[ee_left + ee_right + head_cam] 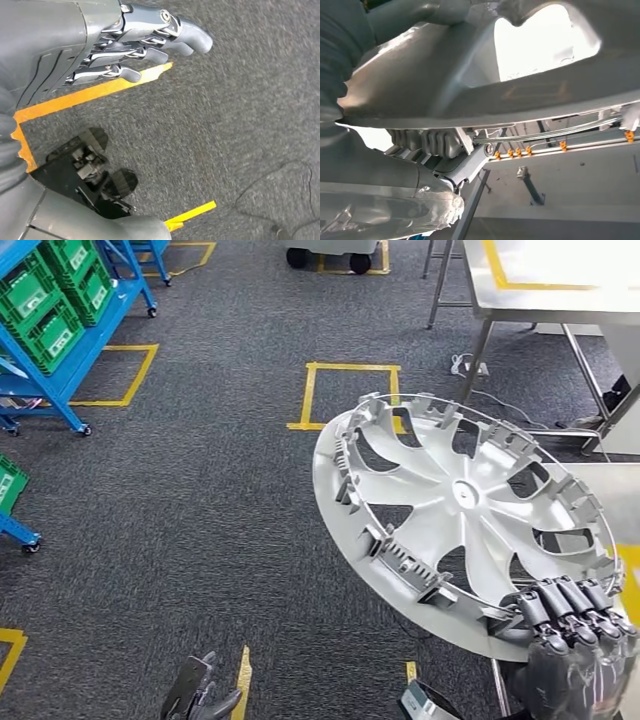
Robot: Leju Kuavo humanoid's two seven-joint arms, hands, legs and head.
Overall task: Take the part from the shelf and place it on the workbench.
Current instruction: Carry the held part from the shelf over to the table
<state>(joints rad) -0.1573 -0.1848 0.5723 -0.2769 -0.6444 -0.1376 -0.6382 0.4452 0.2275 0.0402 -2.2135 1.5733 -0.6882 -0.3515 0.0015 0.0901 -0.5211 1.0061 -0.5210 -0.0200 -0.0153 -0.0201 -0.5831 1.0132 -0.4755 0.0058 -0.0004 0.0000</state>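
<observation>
Wheel cover (460,515) rim gripped, right hand (577,635)

My right hand (577,640) is cut off at the lower right corner, its palm hidden behind the wheel cover (460,510). My left hand (198,692) is cropped by the bottom edge.

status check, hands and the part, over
Right hand grips wheel cover by its rim. Left hand hangs open, low. Workbench ahead right, nothing between.
</observation>
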